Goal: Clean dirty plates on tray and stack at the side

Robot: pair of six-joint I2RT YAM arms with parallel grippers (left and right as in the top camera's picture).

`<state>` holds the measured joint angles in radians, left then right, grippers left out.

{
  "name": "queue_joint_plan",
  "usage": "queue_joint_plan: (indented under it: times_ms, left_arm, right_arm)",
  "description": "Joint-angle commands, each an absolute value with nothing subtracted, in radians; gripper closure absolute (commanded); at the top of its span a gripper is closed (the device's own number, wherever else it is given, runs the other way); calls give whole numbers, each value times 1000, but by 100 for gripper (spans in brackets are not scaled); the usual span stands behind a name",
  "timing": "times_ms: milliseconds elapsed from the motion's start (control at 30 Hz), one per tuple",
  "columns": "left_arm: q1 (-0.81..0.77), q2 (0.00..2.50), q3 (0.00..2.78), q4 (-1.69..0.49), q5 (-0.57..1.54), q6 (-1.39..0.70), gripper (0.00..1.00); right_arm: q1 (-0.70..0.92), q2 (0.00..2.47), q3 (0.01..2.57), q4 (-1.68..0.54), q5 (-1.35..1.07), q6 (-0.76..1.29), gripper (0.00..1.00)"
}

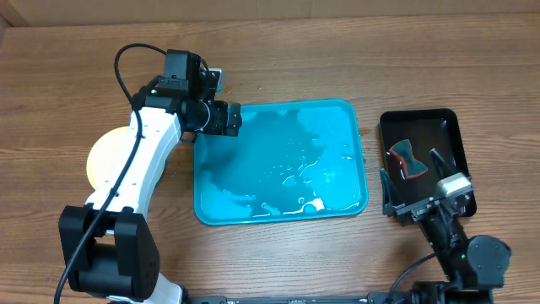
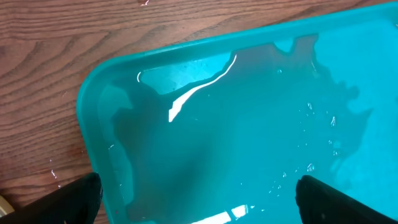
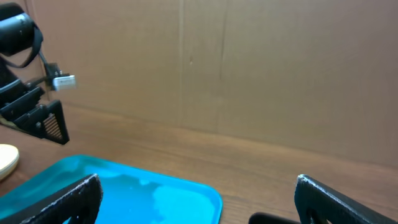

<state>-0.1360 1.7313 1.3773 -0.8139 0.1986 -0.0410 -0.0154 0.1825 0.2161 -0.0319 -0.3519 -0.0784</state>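
Note:
The turquoise tray (image 1: 278, 160) lies mid-table, wet, with only pooled water on it. A pale yellow plate (image 1: 108, 156) rests on the table left of the tray, partly under my left arm; I cannot tell whether others lie beneath it. Its edge shows as the plate (image 3: 7, 159) in the right wrist view. My left gripper (image 1: 229, 119) hovers over the tray's far left corner (image 2: 99, 93). That left gripper (image 2: 199, 205) is open with nothing between its fingers. My right gripper (image 1: 405, 204) is at the near right; this right gripper (image 3: 205, 205) is open and empty, facing the tray (image 3: 143, 193).
A narrow black tray (image 1: 447, 127) stands at the right and holds a red and teal cloth or sponge. A brown cardboard wall (image 3: 217, 62) closes the far side. Bare wooden table (image 1: 380, 59) surrounds the tray.

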Motion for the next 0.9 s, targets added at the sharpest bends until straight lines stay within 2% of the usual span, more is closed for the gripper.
queue_joint_plan:
  times_ms: [0, 333, 500, 867]
  left_arm:
    - [-138, 1713, 1396, -810, 207, -29, 0]
    - [-138, 1713, 1396, -810, 207, -29, 0]
    - [-138, 1713, 1396, -810, 207, -29, 0]
    - [-138, 1713, 1396, -810, 207, -29, 0]
  right_arm:
    - [7, 114, 154, 11, -293, -74, 0]
    - [7, 2, 7, 46, -255, -75, 0]
    - [7, 2, 8, -64, -255, -75, 0]
    - [6, 3, 8, -59, -255, -75, 0]
